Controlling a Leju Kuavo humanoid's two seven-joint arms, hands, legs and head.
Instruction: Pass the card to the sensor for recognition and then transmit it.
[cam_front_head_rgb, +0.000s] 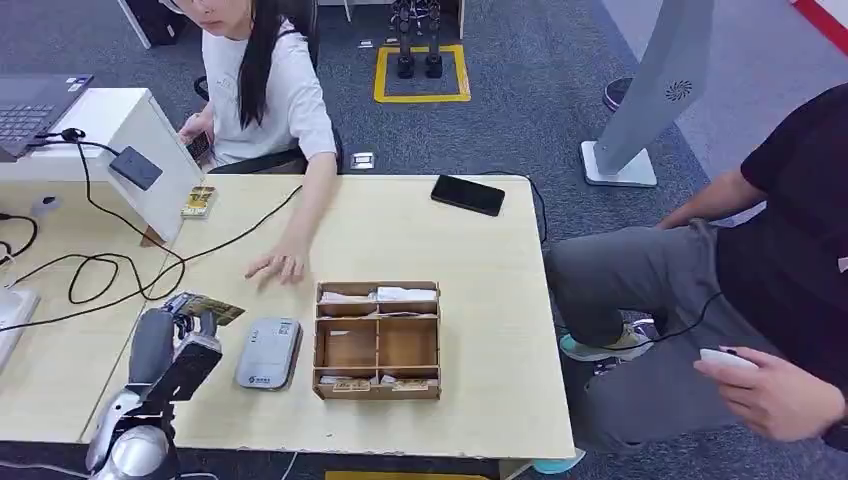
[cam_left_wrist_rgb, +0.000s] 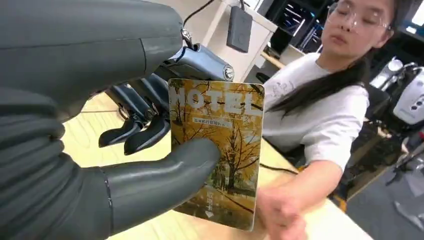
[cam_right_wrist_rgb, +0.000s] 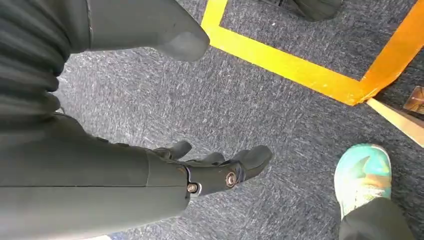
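Card: yellow hotel card (cam_left_wrist_rgb: 217, 150) w/ tree picture, word HOTEL across its top; held in the air over the table's near-left part, just left of the grey reader.
Left hand: left hand (cam_front_head_rgb: 185, 345) grasping the card, thumb (cam_left_wrist_rgb: 165, 172) pressed on its printed face, dark fingers behind it.
Reader: flat grey card reader (cam_front_head_rgb: 268, 352) lying on the table (cam_front_head_rgb: 480, 300), between left hand and the wooden box, touching neither.
Box: wooden organiser (cam_front_head_rgb: 378, 340) w/ compartments, some white and yellowish items in far and near rows; middle ones look bare.
Person opp.: white shirt, hand (cam_front_head_rgb: 277, 264) flat on table beyond the card.
Other: black phone (cam_front_head_rgb: 467, 194) at far edge; second person seated at right.
Right hand: right hand (cam_right_wrist_rgb: 210, 167) hangs over grey carpet, fingers apart, released, nothing in it.
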